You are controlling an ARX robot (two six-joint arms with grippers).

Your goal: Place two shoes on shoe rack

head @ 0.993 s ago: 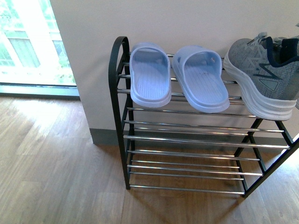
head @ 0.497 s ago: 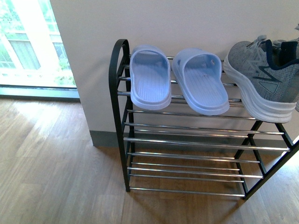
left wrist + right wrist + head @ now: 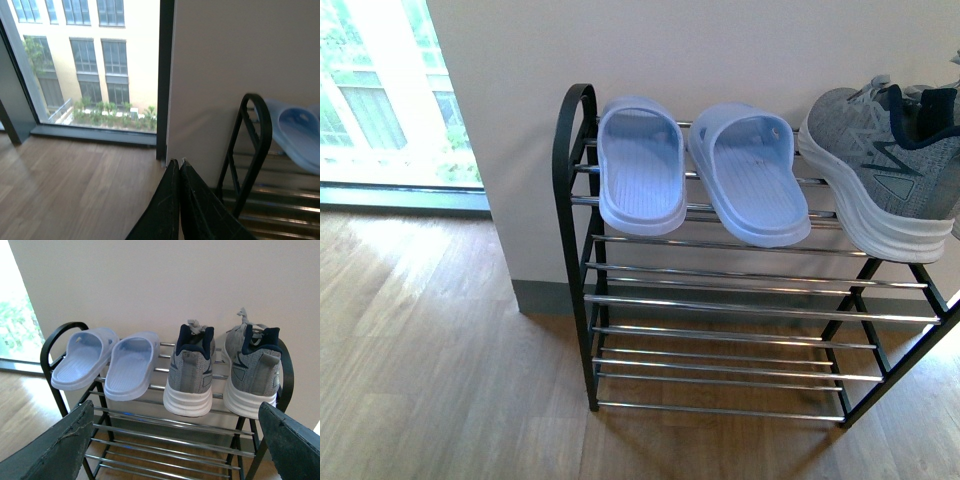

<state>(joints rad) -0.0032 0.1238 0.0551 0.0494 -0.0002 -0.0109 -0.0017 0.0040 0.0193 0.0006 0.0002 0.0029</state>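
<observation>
Both grey knit sneakers (image 3: 191, 370) (image 3: 252, 367) stand side by side on the top tier of the shoe rack (image 3: 170, 440), heels toward my right wrist camera. The front view catches just one sneaker (image 3: 890, 170), at its right edge. Two pale blue slides (image 3: 640, 165) (image 3: 750, 175) lie on the same tier, to the left. My right gripper (image 3: 175, 407) is open in front of the rack, apart from it, with nothing between its fingers. Left of the rack's black side frame (image 3: 257, 145), my left gripper (image 3: 179, 162) is shut on nothing. Neither arm shows in the front view.
The rack stands against a pale wall (image 3: 720, 50) on a wooden floor (image 3: 430, 360). Lower tiers of chrome rods (image 3: 720, 300) run below the shoes. A floor-level window (image 3: 390, 100) with a dark frame (image 3: 165, 75) lies to the left.
The rack and shoes sit at the same height in the front view as a second ago. The shoes have not moved on the rack.
</observation>
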